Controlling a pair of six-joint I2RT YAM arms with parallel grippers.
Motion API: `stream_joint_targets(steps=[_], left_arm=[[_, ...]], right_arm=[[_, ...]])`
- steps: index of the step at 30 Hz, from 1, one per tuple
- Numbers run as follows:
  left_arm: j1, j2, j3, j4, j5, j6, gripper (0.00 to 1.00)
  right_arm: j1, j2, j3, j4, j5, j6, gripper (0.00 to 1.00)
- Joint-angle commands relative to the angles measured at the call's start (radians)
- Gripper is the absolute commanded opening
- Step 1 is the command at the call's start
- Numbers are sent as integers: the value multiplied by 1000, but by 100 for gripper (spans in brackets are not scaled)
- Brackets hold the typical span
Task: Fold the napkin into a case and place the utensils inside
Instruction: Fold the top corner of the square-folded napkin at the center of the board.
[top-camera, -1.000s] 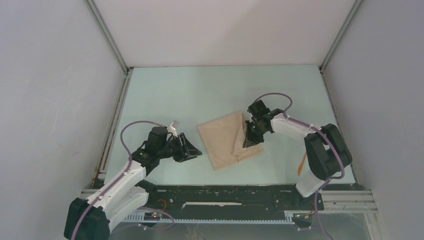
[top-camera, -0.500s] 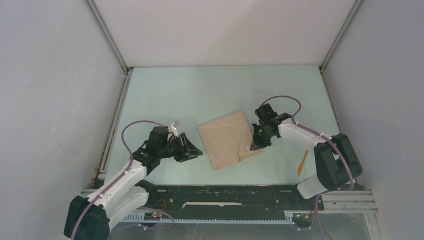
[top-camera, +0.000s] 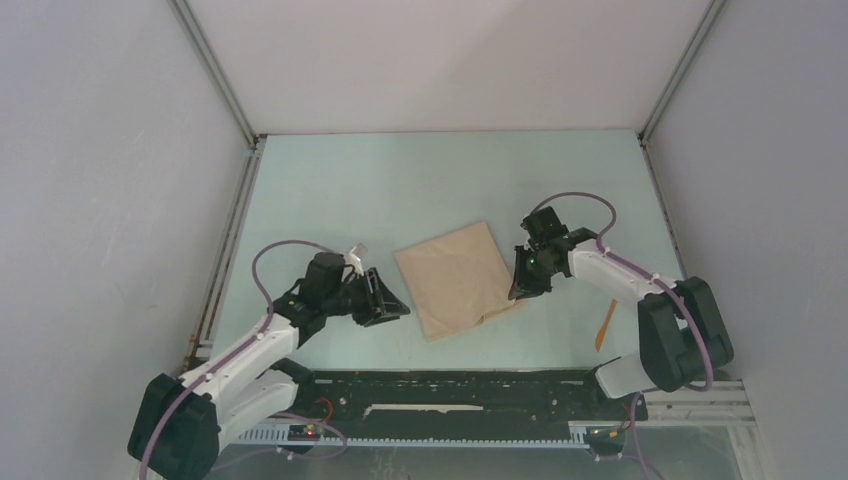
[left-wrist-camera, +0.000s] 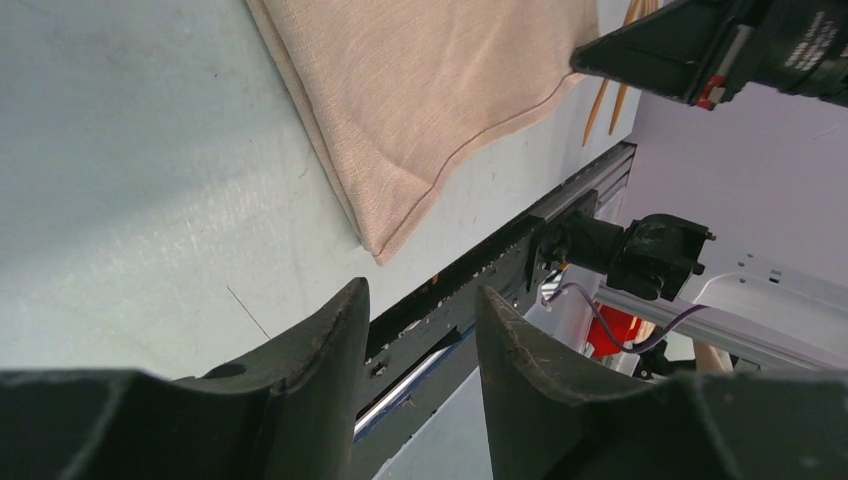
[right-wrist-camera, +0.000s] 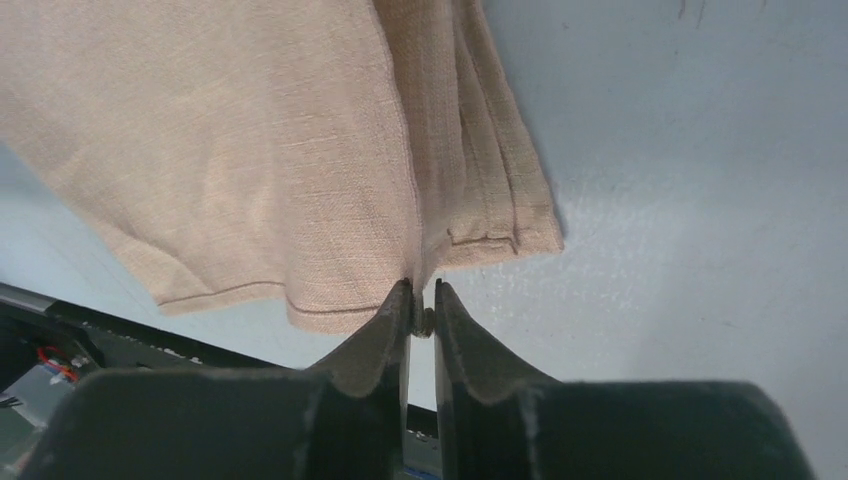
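Top external view: the napkin (top-camera: 458, 278) lies folded flat on the pale green surface (top-camera: 400, 180) in the middle of the frame, as a tilted rectangle. The left gripper (top-camera: 390, 303) is raised just to the left of it, apart from the cloth, its jaws spread with nothing between them. The right gripper (top-camera: 519, 287) points down at the napkin's lower right edge. The utensils (top-camera: 605, 325) lie at the lower right of the surface, well apart from the napkin.

Left wrist view: the left gripper (left-wrist-camera: 420, 295) fills the bottom of the frame, jaws apart and empty. The napkin (left-wrist-camera: 430, 90) takes the upper middle, and the right gripper (left-wrist-camera: 680, 55) is at the upper right with the utensils (left-wrist-camera: 603, 98) showing just below it.

Right wrist view: the right gripper (right-wrist-camera: 421, 292) has its jaws almost together, a thin slit between them, with the tips at the hem of the napkin (right-wrist-camera: 250, 150) where the stacked layers meet. Whether they pinch cloth I cannot tell.
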Motion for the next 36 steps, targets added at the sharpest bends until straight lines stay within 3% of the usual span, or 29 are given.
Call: stream_joint_targets(steps=[1, 7, 13, 18, 23, 29, 36], left_arm=[[-37, 50, 44, 56, 24, -8, 48], [-74, 75, 51, 72, 13, -15, 48], [-75, 82, 38, 85, 10, -18, 48], [-77, 88, 39, 91, 15, -18, 47], [-77, 73, 29, 82, -36, -28, 47], [-73, 35, -6, 130, -118, -97, 45], [-28, -67, -71, 86, -143, -115, 48]], right_arm=[[-18, -29, -8, 56, -74, -27, 22], [-36, 0, -11, 89, -141, -14, 25], [-32, -30, -12, 66, -108, -20, 34], [-32, -29, -11, 77, -137, -12, 17], [7, -24, 14, 106, -169, 0, 15], [105, 185, 193, 166, -196, 8, 8], [177, 502, 524, 167, -268, 0, 7]])
